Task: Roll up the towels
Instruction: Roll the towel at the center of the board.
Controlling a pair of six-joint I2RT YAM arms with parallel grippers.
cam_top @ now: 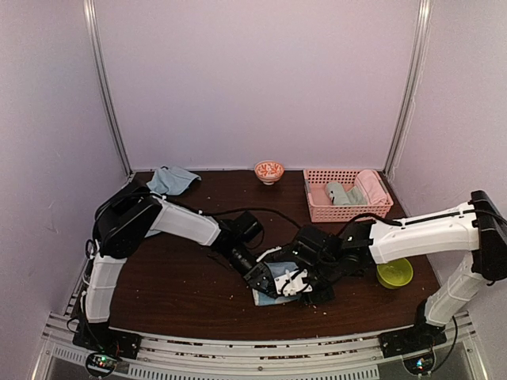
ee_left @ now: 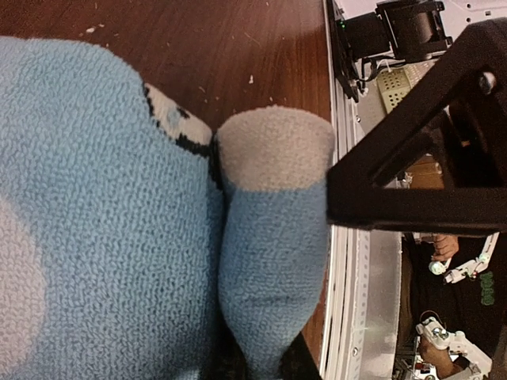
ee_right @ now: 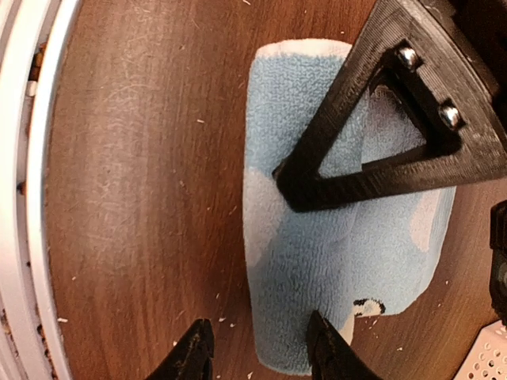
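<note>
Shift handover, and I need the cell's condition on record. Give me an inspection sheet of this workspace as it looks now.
Surface: dark wooden table, flecked with pale crumbs.
Job's things: spotted towel looks partly rolled, front middle; plain towel crumpled at the back left corner.
Clutter: pink basket holding rolled cloths, back right; lime-green bowl at the right; small orange-patterned bowl at the back.
Grippers: left gripper pinches a fold of the spotted towel; right gripper is just above it, jaws part open.
Cables: black cable arcs between the arms.
Surroundings: plain pale walls; metal rail along the near edge.
</note>
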